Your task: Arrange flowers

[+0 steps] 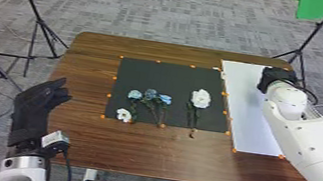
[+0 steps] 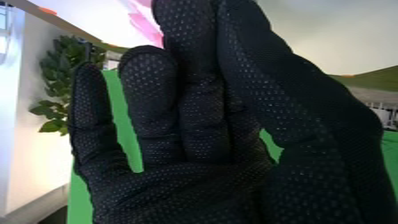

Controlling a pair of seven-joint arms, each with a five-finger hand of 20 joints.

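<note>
Flowers (image 1: 150, 96) look mid-placement: R hand (image 1: 277, 79) is wide, fingers near straight, at far end of white sheet (image 1: 249, 115), w/ a pink bit by its fingertips, prob. a bloom, can't tell if held. Next: if held, set down & release; else reach L. To the hand's L, blue & white blooms lie on the dark mat (image 1: 165, 72); no legible brands, labels or other txt.

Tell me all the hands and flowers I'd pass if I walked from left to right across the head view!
Left hand → small white flower → three blue flowers → big white flower → right hand.
</note>
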